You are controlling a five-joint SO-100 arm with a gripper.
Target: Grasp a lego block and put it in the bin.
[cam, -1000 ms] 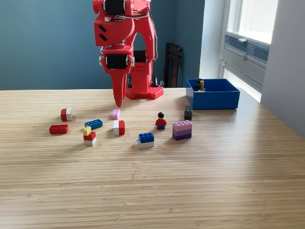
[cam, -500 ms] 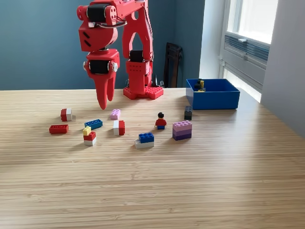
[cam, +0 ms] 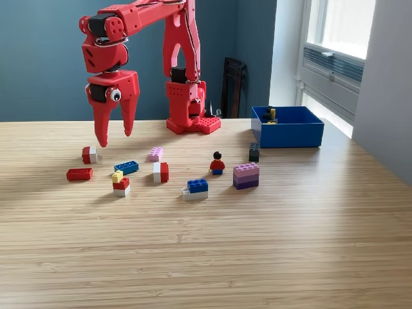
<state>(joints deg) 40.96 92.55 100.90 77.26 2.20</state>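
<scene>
Nearest on the wooden surface (cam: 257,244), loose lego blocks are lying scattered, among them a blue-and-white block (cam: 195,188) and a red-and-white block (cam: 89,154). Above that last one the pincer (cam: 113,134) is hanging released and empty, so grasping is not yet done. Farther back the bin (cam: 288,134) is sitting, some pieces already inside.

Glossy red plastic arm (cam: 151,16), black servo blocks, perforated red base (cam: 195,123), 2 tapered end effector (cam: 114,137) fingers

A room in a home or office: a teal painted wall (cam: 45,58), a bright window (cam: 338,38) at the exterior view's right, and a wood-grain counter (cam: 257,244).
</scene>
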